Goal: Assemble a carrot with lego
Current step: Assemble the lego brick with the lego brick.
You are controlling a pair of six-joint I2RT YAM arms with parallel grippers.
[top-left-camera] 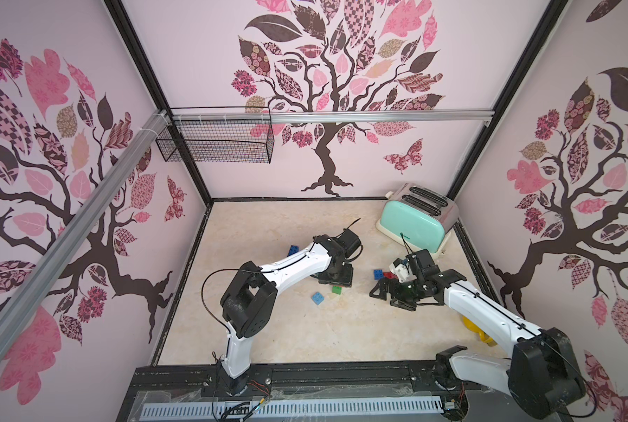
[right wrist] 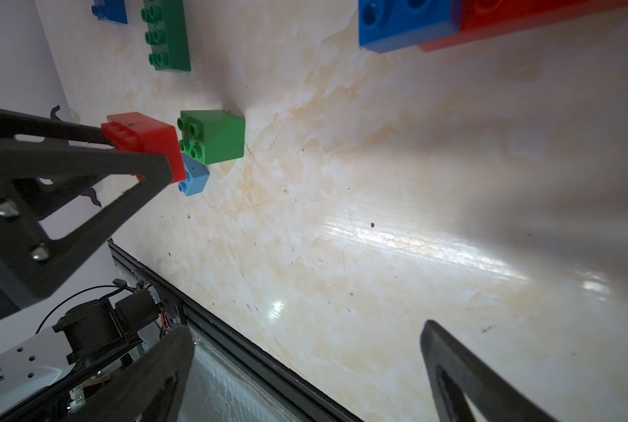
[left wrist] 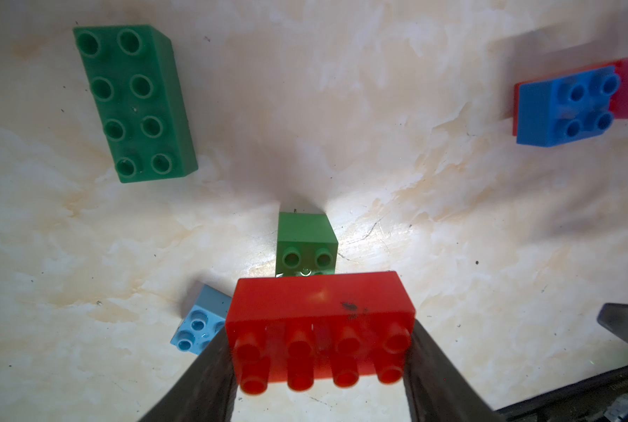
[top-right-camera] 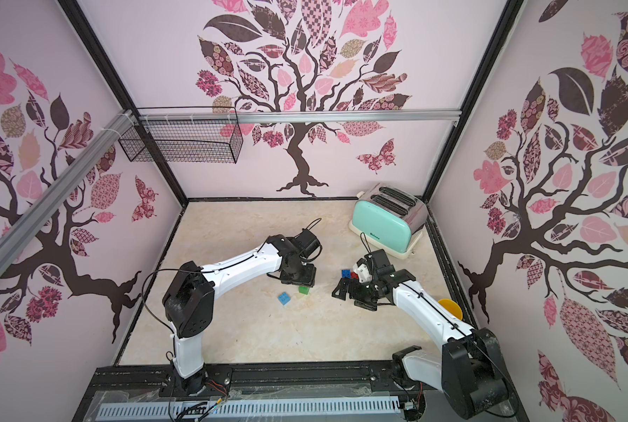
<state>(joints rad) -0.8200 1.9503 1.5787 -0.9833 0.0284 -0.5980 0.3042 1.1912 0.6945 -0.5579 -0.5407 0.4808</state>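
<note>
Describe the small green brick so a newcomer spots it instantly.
From the mint toaster at the back right, come to mid-table, where the left end effector grips a red brick. Beside it sits the small green brick: square, four studs, unlike the light blue square nearby or the long eight-stud green brick.

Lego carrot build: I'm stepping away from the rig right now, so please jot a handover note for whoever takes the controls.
Left end effector: shut on a long red brick, held close beside the small green brick, which sits upright.
Right end effector: open and empty, over bare table.
Loose on the table: light blue brick, long green brick, dark blue brick.
Done: only a blue brick that appears seated on a second red brick.
Left to do: join all the remaining bricks.
</note>
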